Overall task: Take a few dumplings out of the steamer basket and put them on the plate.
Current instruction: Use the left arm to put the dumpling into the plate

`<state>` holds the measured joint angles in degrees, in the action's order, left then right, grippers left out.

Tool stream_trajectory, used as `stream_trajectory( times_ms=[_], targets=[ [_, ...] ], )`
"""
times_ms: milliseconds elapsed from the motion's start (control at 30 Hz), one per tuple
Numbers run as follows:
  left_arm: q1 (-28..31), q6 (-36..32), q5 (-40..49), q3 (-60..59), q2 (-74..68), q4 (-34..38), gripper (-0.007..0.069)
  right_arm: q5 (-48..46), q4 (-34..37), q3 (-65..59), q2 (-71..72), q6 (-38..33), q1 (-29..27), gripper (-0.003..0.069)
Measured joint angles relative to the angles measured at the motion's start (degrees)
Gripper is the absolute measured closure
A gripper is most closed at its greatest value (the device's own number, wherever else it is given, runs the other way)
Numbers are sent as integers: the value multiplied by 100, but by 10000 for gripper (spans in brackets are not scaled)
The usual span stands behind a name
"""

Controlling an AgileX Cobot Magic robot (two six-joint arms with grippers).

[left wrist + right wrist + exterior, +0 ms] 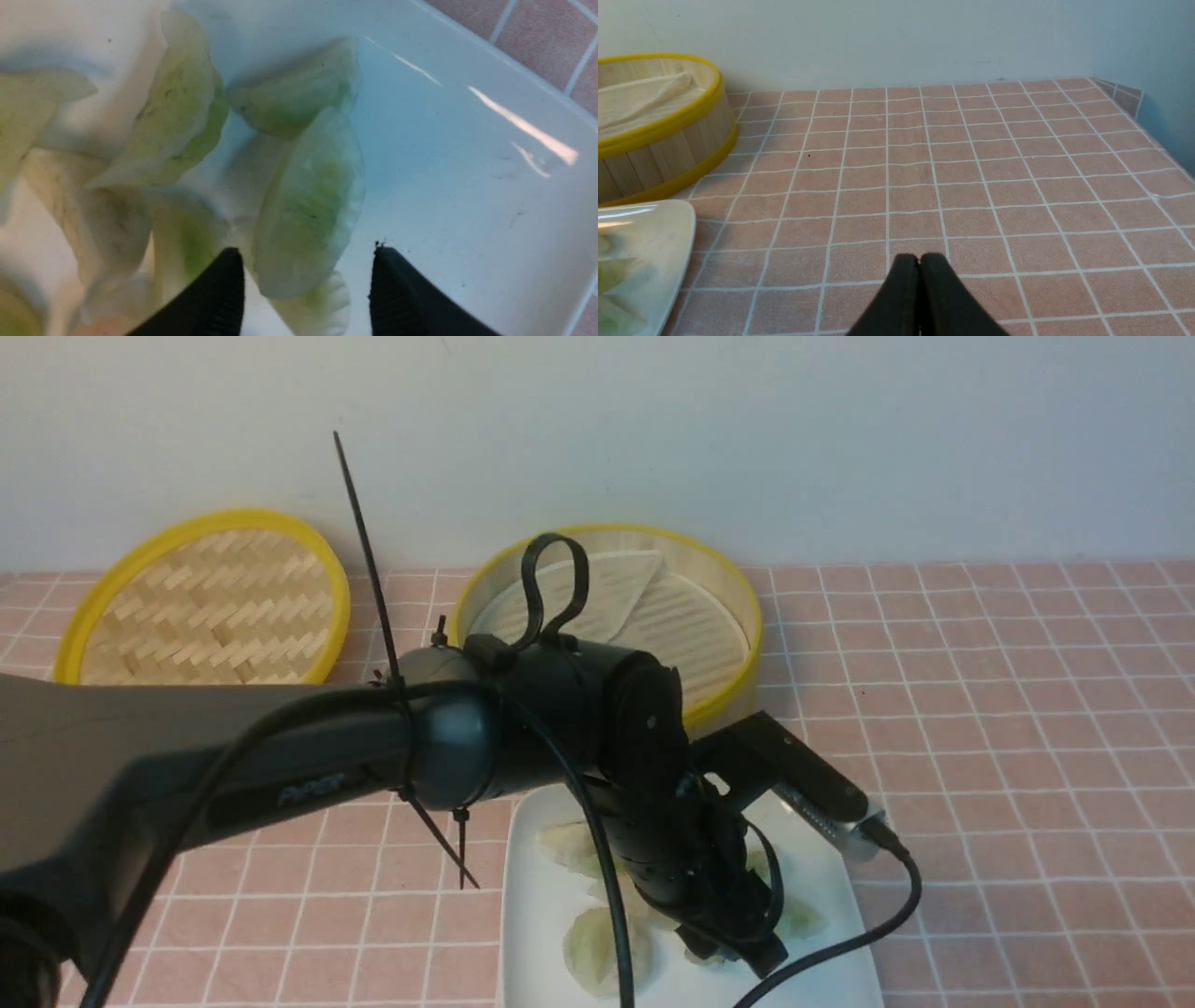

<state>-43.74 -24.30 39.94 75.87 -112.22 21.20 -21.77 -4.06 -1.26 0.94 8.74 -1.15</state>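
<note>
Several dumplings are down on the plate, pale wrappers with green showing through, bunched across the left half of the left wrist view, some overlapping. The left gripper hangs right over them, jaws spread wide. One dumpling lies between the black fingers, and there is a clear gap to the finger at lower right, so nothing is pinched.

In the front view the left arm sweeps in from the lower left and bends down onto the white plate at bottom centre. Dumplings peek out on both sides of the wrist.

Behind the plate, at upper centre, sits the steamer basket, yellow rim bright, its folded liner lying on the slatted floor. The woven lid leans at upper left against the wall.

Over to the right wrist view: the right gripper is at bottom centre, fingers pressed together with nothing between them, above the pink checked tablecloth. The basket and a plate corner sit at that frame's left edge.
</note>
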Motion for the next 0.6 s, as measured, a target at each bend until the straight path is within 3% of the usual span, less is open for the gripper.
stream_trajectory(
  times_ms=[100, 200, 300, 400, 433, 600],
  targets=[
    [6, 66, 10, 28, -22, -23, 225, 0, 1, 0, 0, 0, 0, 673],
    [11, 240, 391, 301, 112, -215, 228, 0, 1, 0, 0, 0, 0, 673],
    [39, 746, 1086, 727, 507, -710, 336, 0, 1, 0, 0, 0, 0, 673],
    [208, 1486, 1415, 867, 1381, -1360, 536, 0, 1, 0, 0, 0, 0, 673],
    [248, 1603, 1416, 839, 1633, -1507, 569, 0, 1, 0, 0, 0, 0, 673],
    [385, 2261, 964, 147, 3201, -1988, 628, 0, 1, 0, 0, 0, 0, 673]
  ],
)
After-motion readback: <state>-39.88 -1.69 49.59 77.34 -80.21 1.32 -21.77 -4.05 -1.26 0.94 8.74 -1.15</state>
